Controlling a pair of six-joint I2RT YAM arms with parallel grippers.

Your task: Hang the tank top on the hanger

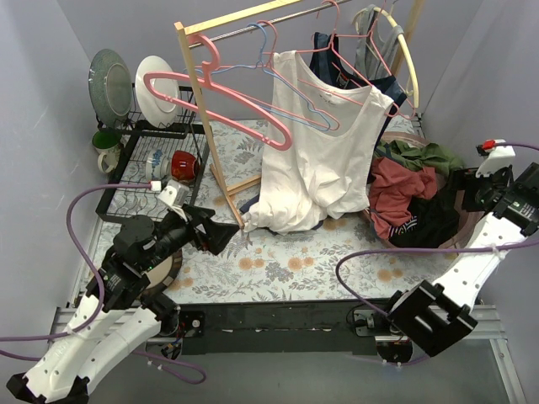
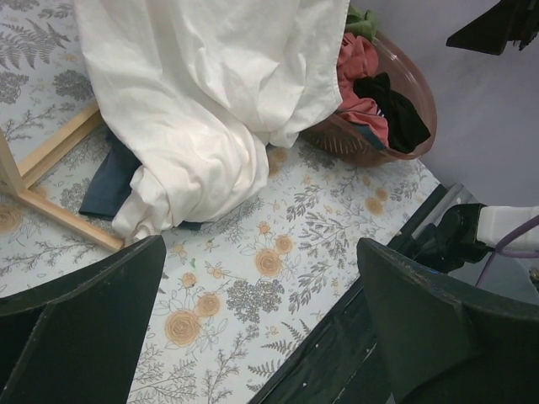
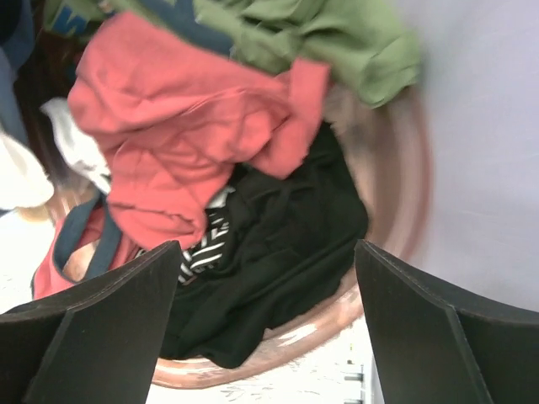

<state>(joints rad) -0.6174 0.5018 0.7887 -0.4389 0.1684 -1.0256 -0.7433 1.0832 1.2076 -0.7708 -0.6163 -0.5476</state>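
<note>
Both hands (image 2: 261, 244) (image 3: 268, 248) spread; tank top (image 3: 185, 126) heaped in basket (image 3: 404, 210); hanger (image 1: 313, 110) on rail (image 1: 244, 32).

This is a robotics lab cell, dressed to look like a corner of a home. A white left robot arm (image 1: 93, 341) and a white right robot arm (image 1: 476, 257) rise from a black base plate (image 1: 278, 320) at the near edge. Loose purple cables (image 1: 379, 250) trail from them, and plain pale grey wall panels (image 1: 34, 126) box the space in.

The rest is household staging. The worktop (image 1: 295, 265) wears a floral-printed cloth. On it stand a wooden clothes rack (image 1: 195, 101) hung with garments and a black wire dish rack (image 1: 139, 181) holding round plates (image 1: 156, 80). Beside them is a round brown basket (image 2: 418, 84) heaped with laundry (a rust-red tank top (image 1: 394, 187) among it).
</note>
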